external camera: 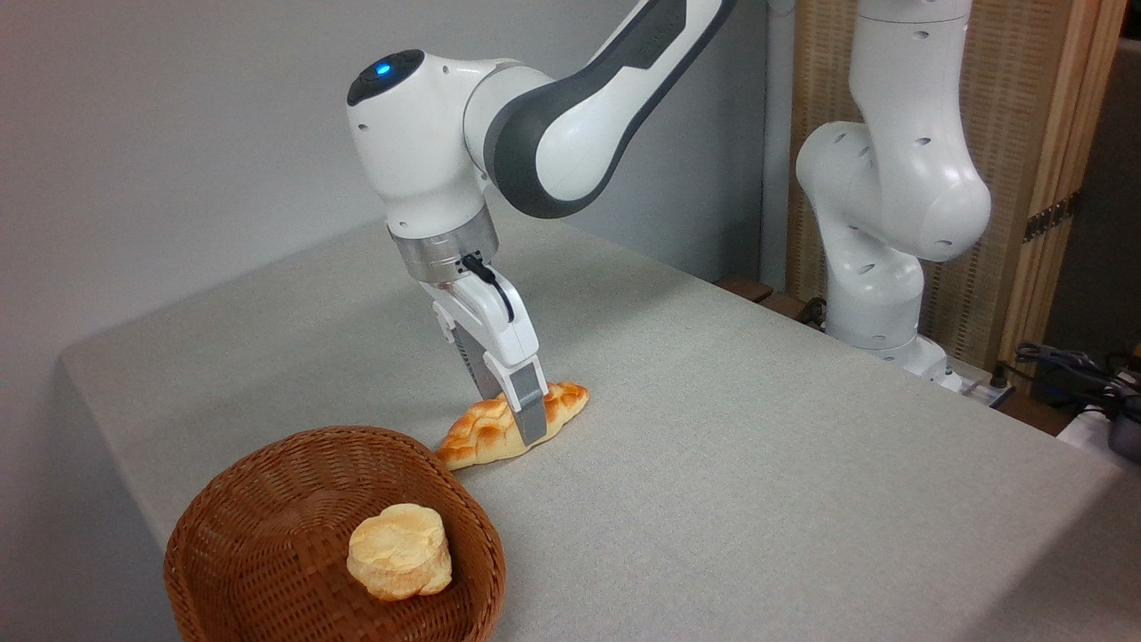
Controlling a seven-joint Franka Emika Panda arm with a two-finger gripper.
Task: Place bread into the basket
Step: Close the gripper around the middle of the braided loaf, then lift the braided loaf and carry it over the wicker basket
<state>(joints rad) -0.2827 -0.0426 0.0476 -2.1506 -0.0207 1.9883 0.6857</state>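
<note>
Bread [481,432] lies on the worktop [758,428], straddled at mid-length by the pincer [521,419]; whether it grips yet I cannot tell. Lifted crooked, a pointed end may catch the basket [267,464] rim

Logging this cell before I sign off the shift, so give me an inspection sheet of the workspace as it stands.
Surface: table under a grey cloth, no spills seen.
Job's things: bread lies on the cloth just behind the basket, not yet inside.
Clutter: a small pale bun sits in the basket.
Grippers: gripper down at the bread's middle, fingers straddling it; cannot tell if it has clamped.
Cables: a black cable at the wrist; loose cables off the table's right edge.
Surroundings: grey wall, reed screen behind the arm's base.
</note>
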